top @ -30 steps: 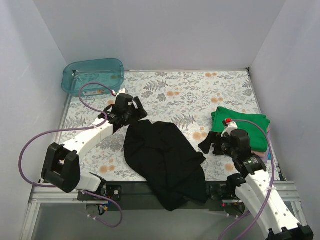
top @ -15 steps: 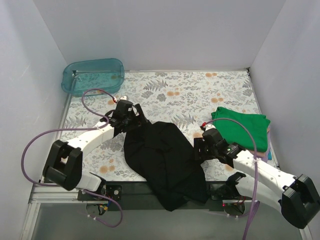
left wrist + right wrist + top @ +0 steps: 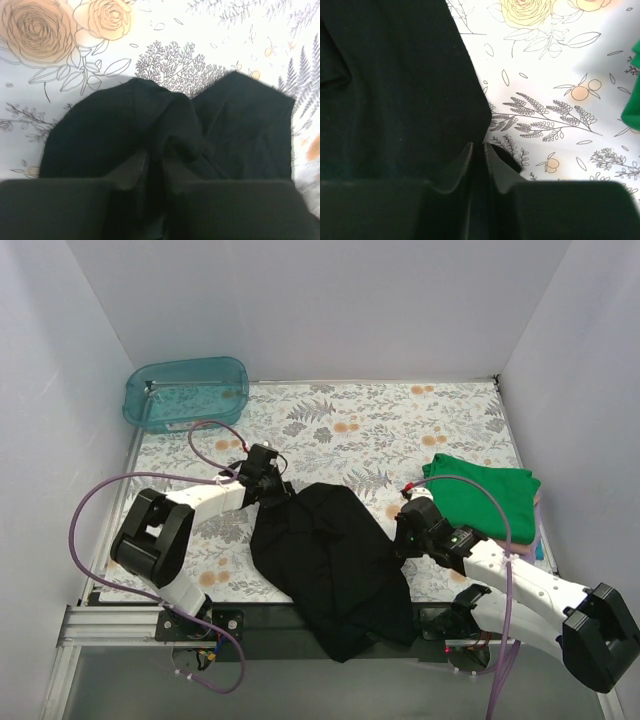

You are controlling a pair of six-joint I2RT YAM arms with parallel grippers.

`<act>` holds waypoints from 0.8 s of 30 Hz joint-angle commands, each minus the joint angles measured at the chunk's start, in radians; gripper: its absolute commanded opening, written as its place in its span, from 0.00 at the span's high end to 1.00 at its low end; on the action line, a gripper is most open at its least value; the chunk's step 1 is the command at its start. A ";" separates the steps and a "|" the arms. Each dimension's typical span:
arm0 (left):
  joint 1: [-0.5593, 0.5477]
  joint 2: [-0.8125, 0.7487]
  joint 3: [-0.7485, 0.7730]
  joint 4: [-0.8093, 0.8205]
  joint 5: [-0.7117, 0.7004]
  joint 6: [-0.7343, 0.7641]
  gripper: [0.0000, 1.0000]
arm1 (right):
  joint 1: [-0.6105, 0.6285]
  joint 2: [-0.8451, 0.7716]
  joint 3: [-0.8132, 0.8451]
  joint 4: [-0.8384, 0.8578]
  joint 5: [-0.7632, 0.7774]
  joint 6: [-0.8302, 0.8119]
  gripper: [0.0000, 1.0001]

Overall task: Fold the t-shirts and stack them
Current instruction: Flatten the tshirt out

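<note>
A plain black t-shirt [image 3: 330, 560] lies crumpled in the middle of the floral table, its lower end hanging over the near edge. My left gripper [image 3: 272, 492] is at its far left corner, and the left wrist view shows that gripper [image 3: 156, 165] shut on a bunched fold of the black t-shirt [image 3: 110, 125]. My right gripper [image 3: 403, 538] sits low at the shirt's right edge. In the right wrist view it [image 3: 477, 150] is shut on the rim of the black t-shirt [image 3: 395, 90]. A folded green t-shirt [image 3: 485, 495] tops a stack at the right.
A teal plastic tub [image 3: 185, 390] stands at the far left corner. White walls enclose the floral table [image 3: 400, 430] on three sides. The green t-shirt [image 3: 634, 110] shows at the right rim of the right wrist view.
Both grippers were open and have shut on the black t-shirt. The left one slid down to its far left corner. The right arm swung left and dropped to its right edge.
</note>
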 commanded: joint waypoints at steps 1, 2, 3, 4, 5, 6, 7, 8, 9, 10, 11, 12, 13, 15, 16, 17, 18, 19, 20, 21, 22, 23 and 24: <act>-0.002 -0.090 0.028 -0.020 -0.059 -0.004 1.00 | 0.006 -0.037 0.009 0.038 0.045 0.002 0.95; -0.002 -0.113 0.029 -0.026 -0.071 -0.002 1.00 | 0.006 -0.045 0.020 0.035 0.053 -0.012 0.99; -0.002 -0.141 0.034 -0.038 -0.079 -0.001 1.00 | 0.006 -0.063 0.051 0.009 0.065 -0.020 0.99; -0.002 -0.202 0.035 -0.045 -0.082 -0.001 1.00 | 0.006 -0.076 0.071 -0.005 0.078 -0.027 0.99; -0.004 -0.242 0.035 -0.048 -0.085 0.001 1.00 | 0.006 -0.086 0.091 -0.022 0.099 -0.036 0.99; -0.004 -0.282 0.035 -0.051 -0.084 -0.001 1.00 | 0.006 -0.111 0.118 -0.052 0.111 -0.058 0.99; -0.004 -0.320 0.035 -0.051 -0.081 -0.002 1.00 | 0.006 -0.122 0.165 -0.069 0.131 -0.069 0.99; -0.005 -0.412 0.035 -0.051 -0.075 -0.002 1.00 | 0.006 -0.135 0.195 -0.082 0.141 -0.081 0.99; -0.007 -0.454 0.037 -0.049 -0.064 -0.001 1.00 | 0.006 -0.151 0.218 -0.091 0.144 -0.095 0.99; -0.008 -0.501 0.043 -0.051 -0.059 -0.001 1.00 | 0.007 -0.183 0.264 -0.102 0.144 -0.130 0.99; -0.011 -0.582 0.048 -0.049 -0.058 0.001 1.00 | 0.007 -0.197 0.285 -0.111 0.151 -0.135 0.99; -0.013 -0.625 0.055 -0.055 -0.039 0.004 1.00 | 0.007 -0.227 0.302 -0.122 0.153 -0.136 0.99; -0.013 -0.664 0.071 -0.057 -0.029 0.001 1.00 | 0.009 -0.241 0.322 -0.126 0.133 -0.165 0.99; -0.019 -0.760 0.094 -0.054 -0.016 -0.001 1.00 | 0.009 -0.279 0.394 -0.129 0.119 -0.193 0.99; -0.018 -0.784 0.115 -0.052 0.020 -0.002 1.00 | 0.009 -0.289 0.426 -0.128 0.093 -0.223 0.99; -0.021 -0.807 0.161 -0.051 0.030 -0.007 1.00 | 0.010 -0.295 0.509 -0.126 0.081 -0.245 0.99; -0.021 -0.833 0.196 -0.049 0.036 -0.013 1.00 | 0.010 -0.295 0.555 -0.126 0.073 -0.257 0.99; -0.021 -0.842 0.228 -0.048 0.063 -0.024 1.00 | 0.012 -0.289 0.600 -0.123 0.056 -0.268 0.99; -0.024 -0.847 0.302 -0.040 0.082 -0.031 1.00 | 0.012 -0.278 0.658 -0.114 0.044 -0.318 0.99; -0.022 -0.847 0.342 -0.025 0.096 -0.032 1.00 | 0.012 -0.251 0.756 -0.109 0.035 -0.337 0.99; -0.022 -0.842 0.382 -0.023 0.114 -0.033 1.00 | 0.012 -0.237 0.817 -0.106 0.026 -0.358 0.99; -0.024 -0.838 0.429 -0.023 0.154 -0.032 1.00 | 0.012 -0.223 0.871 -0.105 -0.015 -0.400 0.99; -0.022 -0.831 0.509 -0.025 0.174 -0.026 1.00 | 0.010 -0.202 0.972 -0.099 -0.040 -0.414 0.99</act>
